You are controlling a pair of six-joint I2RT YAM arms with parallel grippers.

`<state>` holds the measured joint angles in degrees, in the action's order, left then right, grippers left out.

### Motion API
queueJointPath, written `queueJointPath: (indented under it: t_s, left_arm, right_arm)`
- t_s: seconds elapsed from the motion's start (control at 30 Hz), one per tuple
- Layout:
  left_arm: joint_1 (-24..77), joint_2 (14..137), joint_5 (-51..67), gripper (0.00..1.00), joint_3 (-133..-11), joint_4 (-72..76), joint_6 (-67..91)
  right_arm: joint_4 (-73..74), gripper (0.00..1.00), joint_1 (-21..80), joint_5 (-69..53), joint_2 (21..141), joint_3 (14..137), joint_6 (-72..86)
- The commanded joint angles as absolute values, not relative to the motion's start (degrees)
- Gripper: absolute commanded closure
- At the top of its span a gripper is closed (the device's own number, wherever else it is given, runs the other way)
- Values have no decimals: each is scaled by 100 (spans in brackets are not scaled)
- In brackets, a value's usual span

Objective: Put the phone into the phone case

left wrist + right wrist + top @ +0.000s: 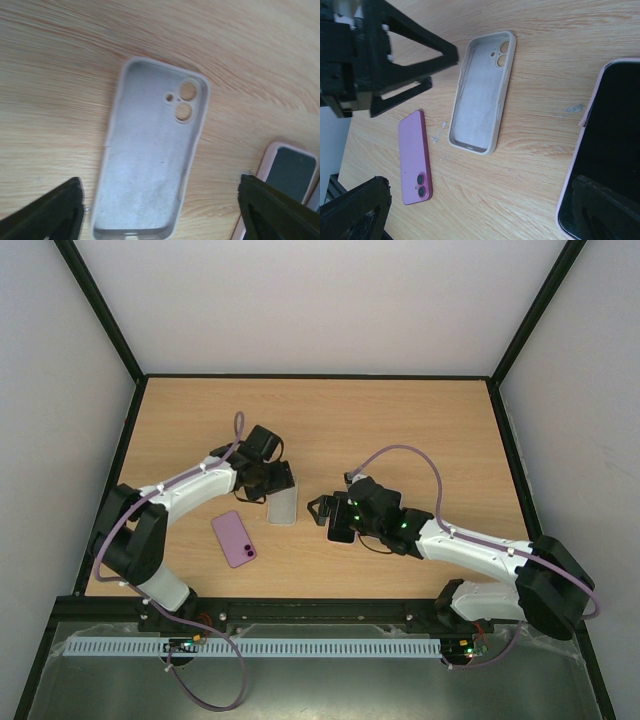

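Note:
A pink phone (233, 538) lies camera side up on the table, left of the case; it also shows in the right wrist view (415, 157). The empty pale grey phone case (283, 503) lies open side up, camera holes far from me (150, 150) (482, 95). My left gripper (270, 480) hovers over the case's far end, open and empty, one finger on each side (160, 215). My right gripper (325, 512) is open and empty to the right of the case (480, 215).
A second phone (342, 525) with a dark screen and a pink case lies under my right gripper; it shows at the right edge of the right wrist view (605, 150) and in the left wrist view (290, 172). Small white scraps (439, 132) lie beside the case.

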<state>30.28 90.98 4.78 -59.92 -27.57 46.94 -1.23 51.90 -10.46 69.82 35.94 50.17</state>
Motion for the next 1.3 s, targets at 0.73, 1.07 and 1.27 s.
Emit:
queueJointPath:
  t_s: [0.73, 1.07, 1.27]
  left_arm:
    - [2632, 8060, -616, 2, -4436, -4193, 5704]
    - [2680, 8207, -406, 6, -3997, -3937, 5998]
    - [2707, 8352, -364, 8, -3816, -3679, 6019]
  right_arm:
    - [130, 2, 5221, -610, 7146, 3877, 4865]
    - [149, 2, 5226, -513, 7180, 3892, 4878]
    - [139, 2, 5223, -416, 7197, 3868, 4868]
